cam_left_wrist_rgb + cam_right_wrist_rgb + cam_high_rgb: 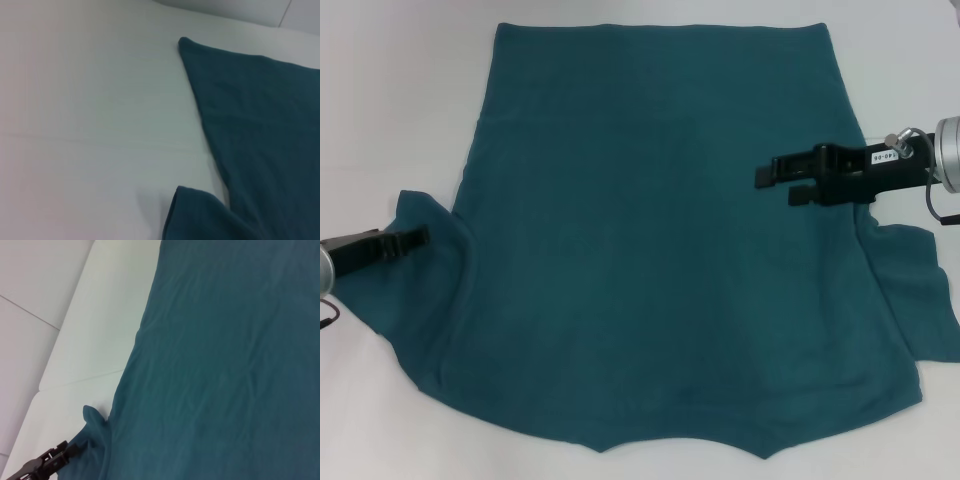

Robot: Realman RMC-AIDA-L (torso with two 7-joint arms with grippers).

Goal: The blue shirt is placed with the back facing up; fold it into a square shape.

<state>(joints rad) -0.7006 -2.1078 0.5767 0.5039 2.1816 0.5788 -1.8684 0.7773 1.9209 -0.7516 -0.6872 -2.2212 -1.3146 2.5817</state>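
Observation:
The blue shirt (650, 250) lies spread flat on the white table (400, 100), hem at the far side and both short sleeves out to the sides near me. My left gripper (408, 242) hovers low over the left sleeve (415, 300), pointing inward. My right gripper (775, 188) is open and empty above the shirt's right side, just beyond the right sleeve (910, 290). The left wrist view shows the shirt's left edge (270, 125) and a sleeve corner (200, 215). The right wrist view shows the shirt's body (225, 365) and the left gripper (42, 466) far off.
The white table surface (90, 125) surrounds the shirt on the left and far sides. A seam between table panels (80, 380) runs near the shirt's left edge. A wall or floor lies beyond the table's edge (30, 300).

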